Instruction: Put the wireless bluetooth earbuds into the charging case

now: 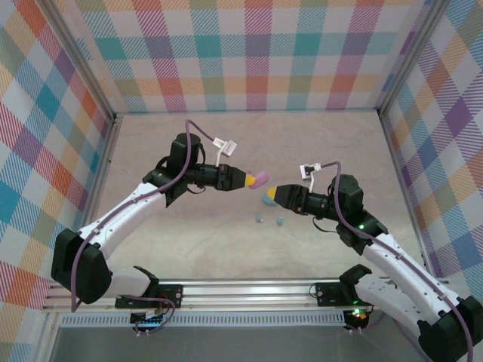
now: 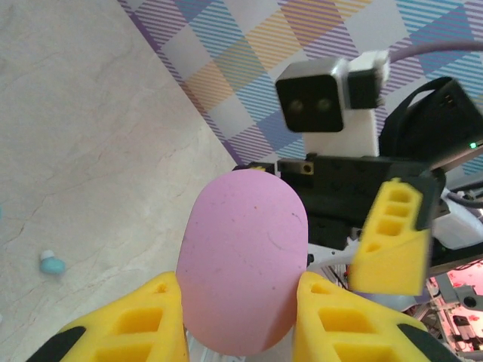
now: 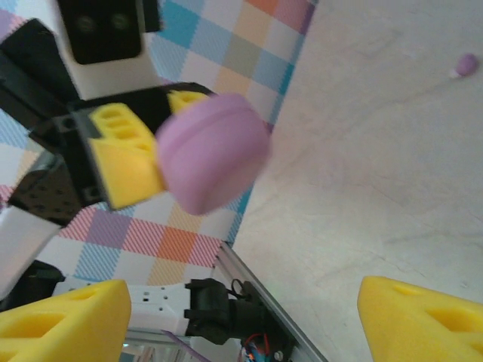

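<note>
Case (image 2: 243, 256) in left tool (image 2: 240, 302), earbuds (image 1: 259, 219) on table (image 1: 189, 241)

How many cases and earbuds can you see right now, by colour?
Pink case: 1
Light blue case: 1
Light blue earbuds: 2
Pinkish earbud: 1
Total: 5

The case (image 2: 241, 264) is plain pink; fingers (image 2: 132, 324) yellow; walls (image 1: 256, 53) multicoloured plaid; table (image 1: 226, 143) beige, faintly veined; first earbud (image 2: 51, 263) light blue, white-tipped; second earbud (image 3: 466, 65) pinkish-purple.
</note>
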Robot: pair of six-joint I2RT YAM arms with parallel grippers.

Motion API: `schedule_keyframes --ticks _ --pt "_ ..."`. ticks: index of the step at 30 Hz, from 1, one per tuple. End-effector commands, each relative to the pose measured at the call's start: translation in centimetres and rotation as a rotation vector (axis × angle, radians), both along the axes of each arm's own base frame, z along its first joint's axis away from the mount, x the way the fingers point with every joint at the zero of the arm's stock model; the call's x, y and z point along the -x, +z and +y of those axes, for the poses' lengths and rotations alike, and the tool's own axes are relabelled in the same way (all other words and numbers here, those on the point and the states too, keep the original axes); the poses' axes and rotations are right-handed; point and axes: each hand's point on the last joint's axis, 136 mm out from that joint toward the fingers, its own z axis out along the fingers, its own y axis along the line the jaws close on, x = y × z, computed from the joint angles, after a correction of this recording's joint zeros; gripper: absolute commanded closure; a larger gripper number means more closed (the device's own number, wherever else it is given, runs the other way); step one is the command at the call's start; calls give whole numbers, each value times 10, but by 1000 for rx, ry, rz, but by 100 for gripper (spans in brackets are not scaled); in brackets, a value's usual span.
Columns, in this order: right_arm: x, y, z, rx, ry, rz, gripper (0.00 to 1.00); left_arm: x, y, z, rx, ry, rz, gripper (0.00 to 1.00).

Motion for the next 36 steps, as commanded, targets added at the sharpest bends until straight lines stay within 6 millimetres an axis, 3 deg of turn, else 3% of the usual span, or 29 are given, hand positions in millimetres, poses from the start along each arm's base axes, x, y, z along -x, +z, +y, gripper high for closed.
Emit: schedule_keyframes --ticks 1,4,10,19,28,36 --pt "-8 19 10 -43 41 -52 20 3 12 -3 19 -39 -30 100" --pt "-14 23 18 -56 65 -56 20 5 13 -3 26 -46 -26 100" --pt "-26 8 24 -35 63 -26 22 8 15 -4 37 -60 -23 100" --pt "-22 20 24 -67 71 -60 22 10 11 -4 27 -65 -8 100" --pt "-28 -25 23 -4 41 23 26 11 23 -7 61 -82 -11 100" --pt "-26 -44 14 20 -4 62 29 13 27 -7 65 -85 -13 100"
